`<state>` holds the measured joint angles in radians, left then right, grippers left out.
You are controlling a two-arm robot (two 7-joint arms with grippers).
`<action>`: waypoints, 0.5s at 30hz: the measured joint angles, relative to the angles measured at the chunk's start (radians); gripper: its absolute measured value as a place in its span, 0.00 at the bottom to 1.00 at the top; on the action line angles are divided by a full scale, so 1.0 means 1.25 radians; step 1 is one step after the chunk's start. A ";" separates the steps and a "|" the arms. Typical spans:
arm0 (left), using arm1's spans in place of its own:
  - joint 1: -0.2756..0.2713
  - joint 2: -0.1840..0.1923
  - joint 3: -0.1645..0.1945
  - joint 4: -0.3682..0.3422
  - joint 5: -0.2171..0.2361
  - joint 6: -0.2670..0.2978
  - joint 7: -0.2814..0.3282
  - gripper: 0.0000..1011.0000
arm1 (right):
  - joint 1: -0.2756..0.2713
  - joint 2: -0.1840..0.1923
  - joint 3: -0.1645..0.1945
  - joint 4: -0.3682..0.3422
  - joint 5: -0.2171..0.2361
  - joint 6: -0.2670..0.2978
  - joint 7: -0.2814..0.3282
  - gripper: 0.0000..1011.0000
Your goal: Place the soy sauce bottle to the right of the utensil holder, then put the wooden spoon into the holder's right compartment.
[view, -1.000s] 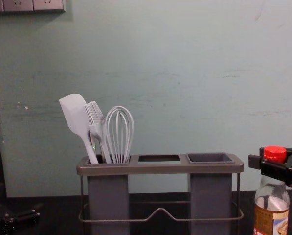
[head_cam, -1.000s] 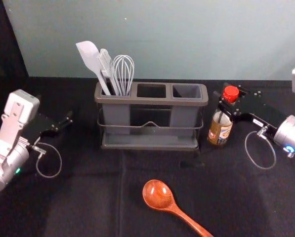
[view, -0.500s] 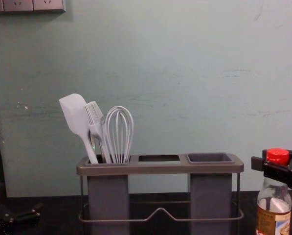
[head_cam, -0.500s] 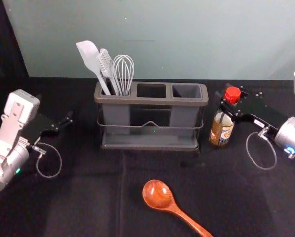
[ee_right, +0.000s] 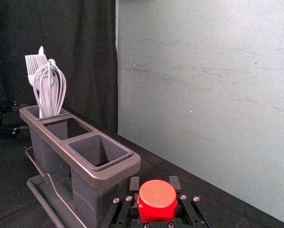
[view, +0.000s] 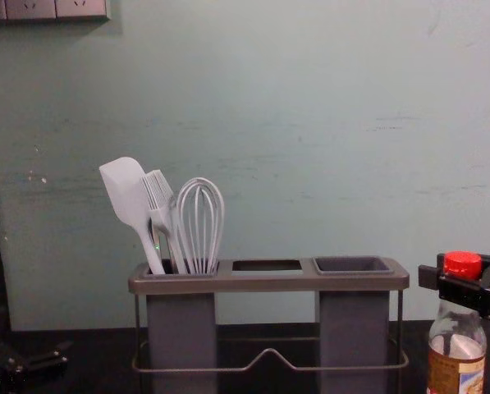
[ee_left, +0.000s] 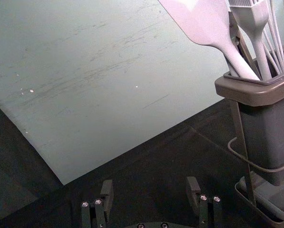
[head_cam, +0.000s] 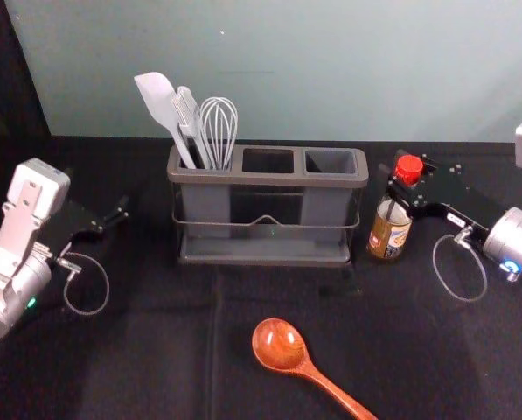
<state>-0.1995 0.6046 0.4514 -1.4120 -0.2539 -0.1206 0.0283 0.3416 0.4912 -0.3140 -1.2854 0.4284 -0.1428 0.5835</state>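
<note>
The soy sauce bottle with its red cap stands upright just right of the grey utensil holder. Around its neck, below the cap, my right gripper is closed; in the right wrist view the fingers of the right gripper flank the cap. The holder's right compartment has nothing in it. On the cloth in front lies the wooden spoon, bowl toward the holder and handle toward the front right. Parked at the left, my left gripper is open; its own wrist view shows the left gripper with bare fingers apart.
A white spatula, a brush and a whisk stand in the holder's left compartment. Behind the black-covered table rises a pale wall. The holder's wire rail runs along its front.
The bottle and my right gripper shifted slightly right, then slightly back left, and sit a little lower in the chest view. The left arm, holder and spoon stayed put.
</note>
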 joint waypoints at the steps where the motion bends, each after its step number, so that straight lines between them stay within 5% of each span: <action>1: 0.000 0.000 0.000 0.000 0.000 0.000 0.000 0.99 | 0.000 0.000 0.000 0.000 0.000 0.000 0.000 0.37; 7: 0.000 0.000 0.000 0.000 0.000 0.000 0.000 0.99 | 0.000 0.000 0.000 -0.001 0.000 0.001 0.000 0.39; 15: 0.000 0.000 0.000 0.000 0.000 0.000 0.000 0.99 | 0.000 0.001 0.000 -0.001 0.000 0.001 0.000 0.62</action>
<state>-0.1995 0.6047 0.4514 -1.4120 -0.2539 -0.1206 0.0283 0.3410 0.4920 -0.3136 -1.2869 0.4286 -0.1415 0.5830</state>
